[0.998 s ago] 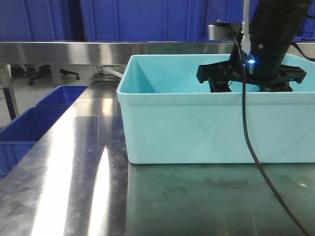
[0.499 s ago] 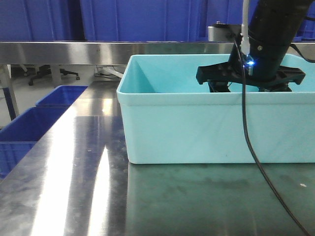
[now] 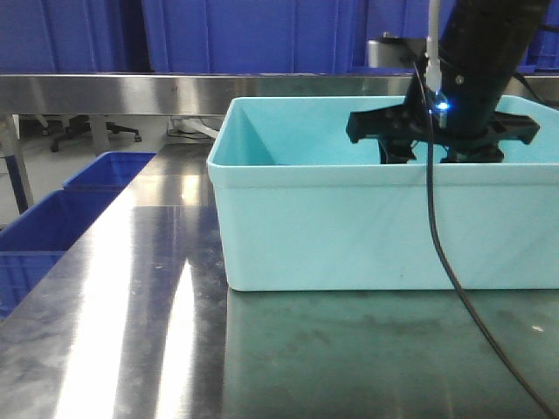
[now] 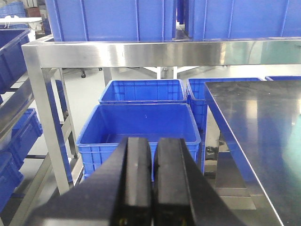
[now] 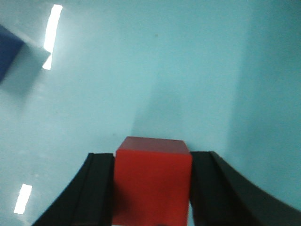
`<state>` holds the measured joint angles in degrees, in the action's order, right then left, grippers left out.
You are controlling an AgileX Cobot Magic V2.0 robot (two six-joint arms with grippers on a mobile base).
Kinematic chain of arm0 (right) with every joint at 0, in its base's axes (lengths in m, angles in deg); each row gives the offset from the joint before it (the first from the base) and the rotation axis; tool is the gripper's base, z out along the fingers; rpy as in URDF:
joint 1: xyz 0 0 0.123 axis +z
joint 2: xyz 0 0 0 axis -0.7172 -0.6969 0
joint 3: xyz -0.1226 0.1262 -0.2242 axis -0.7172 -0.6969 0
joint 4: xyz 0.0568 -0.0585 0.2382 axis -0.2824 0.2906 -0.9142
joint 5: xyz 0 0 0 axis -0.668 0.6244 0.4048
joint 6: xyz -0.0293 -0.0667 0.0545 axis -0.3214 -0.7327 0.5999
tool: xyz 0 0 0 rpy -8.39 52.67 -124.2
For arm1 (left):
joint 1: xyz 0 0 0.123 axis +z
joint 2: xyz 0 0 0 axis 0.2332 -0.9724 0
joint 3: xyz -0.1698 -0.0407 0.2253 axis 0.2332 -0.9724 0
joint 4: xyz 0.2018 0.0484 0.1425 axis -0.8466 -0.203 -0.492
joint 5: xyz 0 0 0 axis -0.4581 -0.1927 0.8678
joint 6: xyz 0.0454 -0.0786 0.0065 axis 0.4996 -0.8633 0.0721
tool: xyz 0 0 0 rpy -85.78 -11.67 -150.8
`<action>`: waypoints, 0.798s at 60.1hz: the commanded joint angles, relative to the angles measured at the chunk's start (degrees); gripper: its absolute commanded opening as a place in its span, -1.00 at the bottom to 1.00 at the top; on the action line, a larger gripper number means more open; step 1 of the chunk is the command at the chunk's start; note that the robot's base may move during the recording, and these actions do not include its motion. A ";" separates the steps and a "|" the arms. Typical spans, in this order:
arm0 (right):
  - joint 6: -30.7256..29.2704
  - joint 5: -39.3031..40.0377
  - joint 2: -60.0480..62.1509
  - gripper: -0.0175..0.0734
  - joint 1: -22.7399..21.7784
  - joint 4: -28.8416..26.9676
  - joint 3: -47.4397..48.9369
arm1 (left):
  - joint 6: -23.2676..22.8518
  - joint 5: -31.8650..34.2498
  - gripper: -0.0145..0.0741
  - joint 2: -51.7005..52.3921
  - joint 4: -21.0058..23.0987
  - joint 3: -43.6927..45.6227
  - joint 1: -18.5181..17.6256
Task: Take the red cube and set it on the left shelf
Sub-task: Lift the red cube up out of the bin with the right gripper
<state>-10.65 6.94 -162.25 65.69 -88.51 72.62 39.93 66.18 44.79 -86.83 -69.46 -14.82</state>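
Clenched, the right tool [image 5: 153, 200] holds the small red cube [image 5: 153, 165] between its two black fingers [image 5: 99, 188], one pressed to each opposite side face, deep inside the pale cyan plastic tub [image 3: 349, 227] that stands on the polished steel tabletop [image 3: 131, 332]. The right wrist view does not show whether the cube rests on the tub floor or hangs just above it. Flat faces, crisp edges and no dent where the fingers press suggest a stiff, solid block, and given its modest bulk against the fingers it is probably light. The surface looks smooth and fairly matte, so a slip seems possible only if the squeeze relaxes or the cube knocks the tub wall on the way out. This hold looks sound: it is centred on parallel faces and squared to them, so the cube should not twist. A thin black cable [image 3: 445, 253] trails down across the tub front from that arm. The left tool [image 4: 154, 181] is closed on nothing, its pads together, and faces the left shelf [image 4: 141, 52], a tall rack of brushed steel rails bearing large dark-blue plastic crates [image 4: 108, 19], well apart from the tub.
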 commanded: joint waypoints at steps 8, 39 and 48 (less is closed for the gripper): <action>-0.11 3.72 9.40 -0.49 0.16 -0.07 4.05 | -0.12 5.11 -0.44 0.82 0.07 -1.32 -0.04; -0.23 14.59 37.49 -0.49 0.10 0.04 -1.90 | -0.12 5.11 -0.44 0.82 0.07 -1.32 -0.04; -0.23 19.34 45.96 -0.49 0.10 2.26 -10.07 | -0.12 5.11 -0.44 0.82 0.07 -1.32 -0.04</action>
<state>-10.65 19.17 -121.09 65.69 -87.84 64.71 39.93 66.18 44.79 -86.83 -69.46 -14.82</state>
